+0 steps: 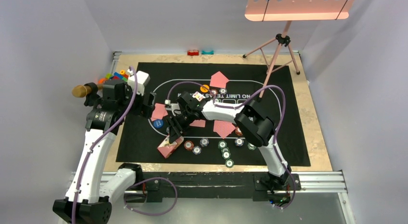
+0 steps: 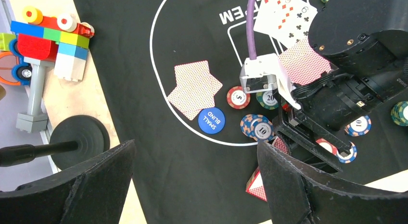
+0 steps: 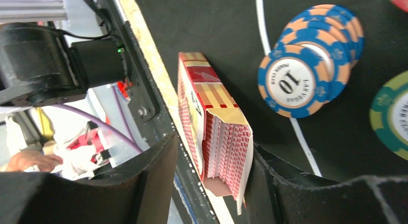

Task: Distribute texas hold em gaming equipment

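A red-backed card box [image 3: 211,118] lies tilted with its flap open between my right gripper's [image 3: 214,151] fingers. The jaws are open, with a gap on the left side and the flap against the right finger. From above, this gripper [image 1: 174,132] hangs over the box [image 1: 169,147] at the mat's near left. A stack of blue-orange chips [image 3: 308,65] lies just beyond. My left gripper [image 2: 196,147] stands wide open and empty above bare mat. Ahead of it are two face-down cards [image 2: 195,86], a blue disc [image 2: 211,120] and a red chip [image 2: 238,97].
More chips [image 1: 226,149] and pink cards [image 1: 224,128] lie on the black mat [image 1: 288,137]. An orange disc [image 1: 205,88] sits near the far cards [image 1: 219,79]. Toy bricks [image 1: 115,75] and a microphone [image 1: 82,91] are at the left. A stand [image 1: 281,41] rises at the back right.
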`<action>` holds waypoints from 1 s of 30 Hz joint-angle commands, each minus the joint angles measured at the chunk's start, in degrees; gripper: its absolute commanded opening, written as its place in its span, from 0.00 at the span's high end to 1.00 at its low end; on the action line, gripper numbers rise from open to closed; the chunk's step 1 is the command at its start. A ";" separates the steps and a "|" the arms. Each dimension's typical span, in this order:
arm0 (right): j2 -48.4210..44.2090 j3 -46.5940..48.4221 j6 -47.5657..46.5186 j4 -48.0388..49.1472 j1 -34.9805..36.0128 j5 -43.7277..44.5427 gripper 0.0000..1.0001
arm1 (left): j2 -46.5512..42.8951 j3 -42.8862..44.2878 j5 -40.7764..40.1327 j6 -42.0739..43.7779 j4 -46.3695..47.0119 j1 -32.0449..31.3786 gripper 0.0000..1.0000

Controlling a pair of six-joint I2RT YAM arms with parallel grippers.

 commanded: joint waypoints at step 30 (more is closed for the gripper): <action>-58.24 -26.62 2.78 -4.26 -19.41 55.27 0.38 | -1.95 -10.38 -2.59 -2.04 11.70 2.36 0.01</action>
